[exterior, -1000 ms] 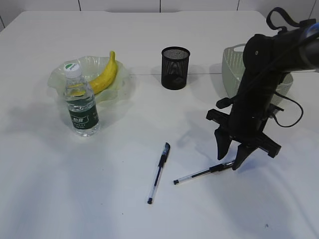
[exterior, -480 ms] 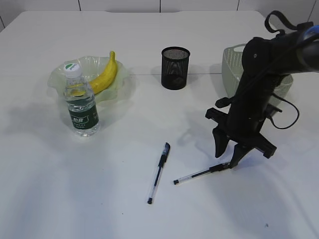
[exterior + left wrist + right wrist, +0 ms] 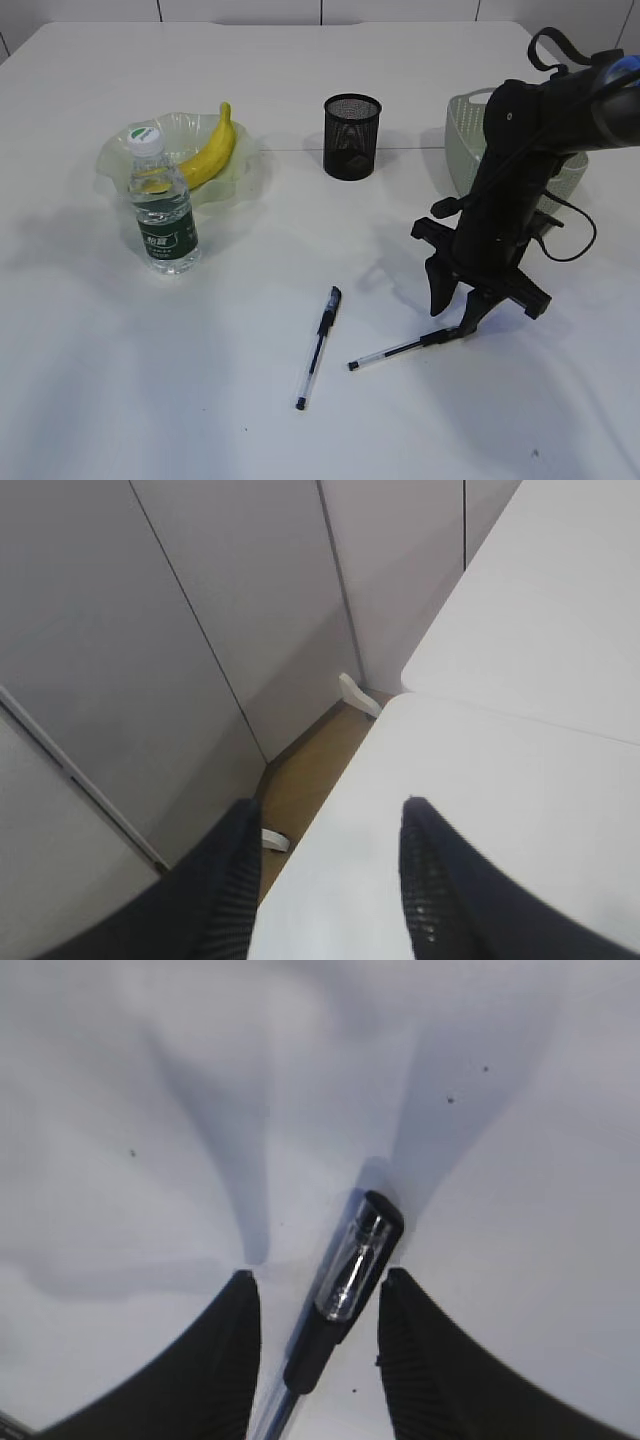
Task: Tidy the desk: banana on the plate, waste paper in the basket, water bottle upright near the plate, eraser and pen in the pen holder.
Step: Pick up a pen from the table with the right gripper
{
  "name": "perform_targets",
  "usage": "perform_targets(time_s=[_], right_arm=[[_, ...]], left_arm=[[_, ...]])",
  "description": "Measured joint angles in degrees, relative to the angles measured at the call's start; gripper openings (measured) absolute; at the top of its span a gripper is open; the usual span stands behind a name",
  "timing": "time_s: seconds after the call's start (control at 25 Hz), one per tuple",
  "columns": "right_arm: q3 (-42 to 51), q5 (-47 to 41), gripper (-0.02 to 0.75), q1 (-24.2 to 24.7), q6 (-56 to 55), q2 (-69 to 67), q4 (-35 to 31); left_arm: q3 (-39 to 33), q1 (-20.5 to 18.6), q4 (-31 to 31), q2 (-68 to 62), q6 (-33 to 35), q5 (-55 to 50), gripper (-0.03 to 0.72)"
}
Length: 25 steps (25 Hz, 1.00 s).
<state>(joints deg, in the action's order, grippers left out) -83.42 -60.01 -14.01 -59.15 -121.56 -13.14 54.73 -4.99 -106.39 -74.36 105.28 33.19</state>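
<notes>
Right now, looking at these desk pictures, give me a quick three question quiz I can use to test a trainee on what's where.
1. True or false: the banana already lies in the plate.
2. How many pens lie loose on the desk?
3. Multiple choice: the right gripper is
A. shut on the water bottle
B. open, jaws either side of the clear pen
C. hovering over the pen holder

Key:
1. True.
2. Two: the clear pen and a dark pen.
3. B; the wrist view shows gaps between the pen and both fingers.
</notes>
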Motion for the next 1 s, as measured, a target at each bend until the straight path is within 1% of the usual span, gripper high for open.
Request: perform_targets(time_s=[0.56,0.68,1.0], right_arm=[[0.0,0.19,0.298,-0.08,-0.12,0.0,1.08],[0.0,0.24,0.298,-0.71,-0.12,0.0,1.57],[0.0,-0.49,0.298,-1.09,-0.12,-1.41,0.72]], left_arm=[[0.0,0.0,0.0,0.0,0.0,0.11,0.302],[0.0,0.0,0.0,0.0,0.0,0.11,0.3],[0.0,0.0,0.0,0.0,0.0,0.21,0.296]])
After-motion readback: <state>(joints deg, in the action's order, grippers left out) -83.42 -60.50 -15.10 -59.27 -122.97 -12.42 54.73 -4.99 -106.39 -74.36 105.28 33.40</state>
